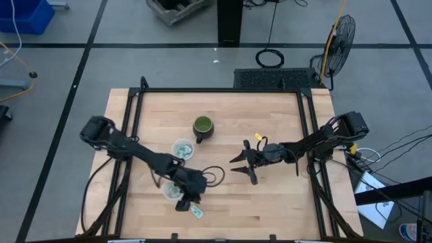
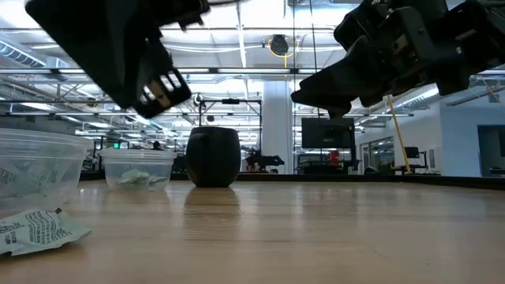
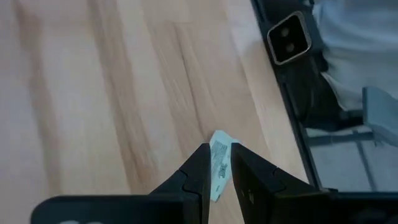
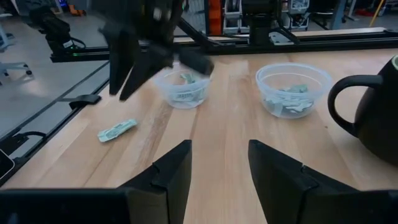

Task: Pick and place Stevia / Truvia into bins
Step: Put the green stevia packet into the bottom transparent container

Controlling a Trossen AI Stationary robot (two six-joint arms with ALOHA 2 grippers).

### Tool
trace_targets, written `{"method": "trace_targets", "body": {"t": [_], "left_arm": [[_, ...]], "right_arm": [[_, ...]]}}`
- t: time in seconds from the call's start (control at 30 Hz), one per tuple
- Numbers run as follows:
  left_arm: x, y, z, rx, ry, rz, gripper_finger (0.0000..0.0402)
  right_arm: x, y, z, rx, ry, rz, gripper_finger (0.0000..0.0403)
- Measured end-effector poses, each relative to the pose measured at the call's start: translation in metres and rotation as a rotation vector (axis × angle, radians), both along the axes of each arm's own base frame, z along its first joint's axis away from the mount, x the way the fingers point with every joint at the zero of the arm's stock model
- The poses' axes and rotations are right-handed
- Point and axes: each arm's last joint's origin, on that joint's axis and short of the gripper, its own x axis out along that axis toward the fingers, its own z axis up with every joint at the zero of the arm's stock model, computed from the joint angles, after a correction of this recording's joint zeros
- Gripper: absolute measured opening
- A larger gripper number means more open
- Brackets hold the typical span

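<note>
One pale green and white Stevia packet (image 1: 197,212) lies flat on the wood near the table's front edge; it also shows in the low view (image 2: 39,229) and the right wrist view (image 4: 117,130). My left gripper (image 1: 183,202) hangs just above it, slanting down, fingers a little apart; the packet (image 3: 219,167) shows through the gap. Two clear bins, one nearer the front (image 1: 171,190) and one nearer the mug (image 1: 182,148), hold several packets. My right gripper (image 1: 237,164) waits open at mid-table, level, nothing between its fingers (image 4: 219,155).
A dark green mug (image 1: 202,126) stands behind the bins, its handle toward the front edge. A black cable loop (image 1: 213,177) lies beside the left gripper. Black frame rails (image 1: 135,121) run along the table's sides. Bare wood lies between the two grippers.
</note>
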Motion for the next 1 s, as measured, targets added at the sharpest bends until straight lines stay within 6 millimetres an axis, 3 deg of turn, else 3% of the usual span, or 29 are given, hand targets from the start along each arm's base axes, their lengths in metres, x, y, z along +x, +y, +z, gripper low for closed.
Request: {"method": "trace_targets", "body": {"t": [0.17, 0.47, 0.8, 1.0], "left_arm": [[0.014, -0.001, -0.019, -0.067, 0.097, -0.057, 0.0067], [0.033, -0.022, -0.028, -0.037, 0.144, -0.148, 0.0067], [0.036, -0.027, -0.049, 0.072, 0.253, -0.112, 0.0067], [0.032, -0.03, -0.05, 0.12, 0.249, -0.141, 0.0067]], "right_arm": [[0.0, 0.0, 0.0, 0.0, 0.0, -0.001, 0.0151], [0.0, 0.0, 0.0, 0.0, 0.001, -0.001, 0.0151], [0.0, 0.0, 0.0, 0.0, 0.001, -0.001, 0.0151], [0.0, 0.0, 0.0, -0.016, -0.002, 0.003, 0.0151]]}}
